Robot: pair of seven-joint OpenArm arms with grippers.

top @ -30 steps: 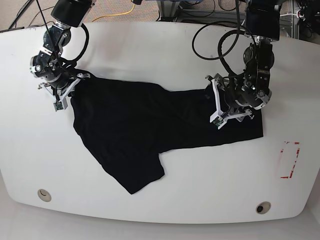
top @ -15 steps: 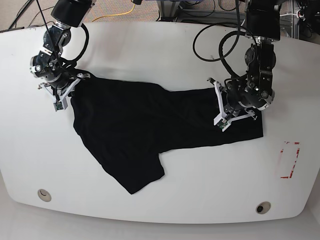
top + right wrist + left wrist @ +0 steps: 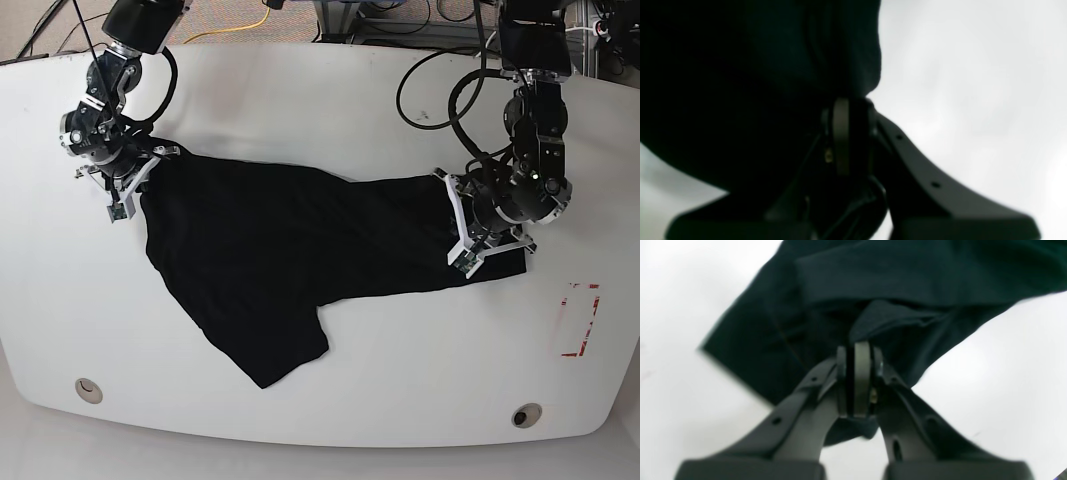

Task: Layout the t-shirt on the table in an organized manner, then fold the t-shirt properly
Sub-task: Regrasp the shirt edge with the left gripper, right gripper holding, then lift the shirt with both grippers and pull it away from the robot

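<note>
The black t-shirt (image 3: 280,250) lies stretched across the white table (image 3: 330,110), with one sleeve pointing to the front. My left gripper (image 3: 498,243) is shut on a fold of cloth at the shirt's right end. In the left wrist view the gripper (image 3: 858,351) pinches the t-shirt (image 3: 873,280) just above the table (image 3: 1007,373). My right gripper (image 3: 148,172) is shut on the shirt's far left corner. In the right wrist view the gripper (image 3: 846,103) is closed, with the dark t-shirt (image 3: 740,83) filling the left side and the table (image 3: 973,83) on the right.
A red tape rectangle (image 3: 580,320) marks the table at the right, close to the shirt's right end. Two small round holes (image 3: 88,388) (image 3: 525,414) sit near the front edge. Cables (image 3: 250,20) and a frame stand behind the table's far edge.
My left gripper has moved to the right with the cloth in it, drawing the held fold over the shirt's right end. My right gripper has stayed in place, shut on its corner.
</note>
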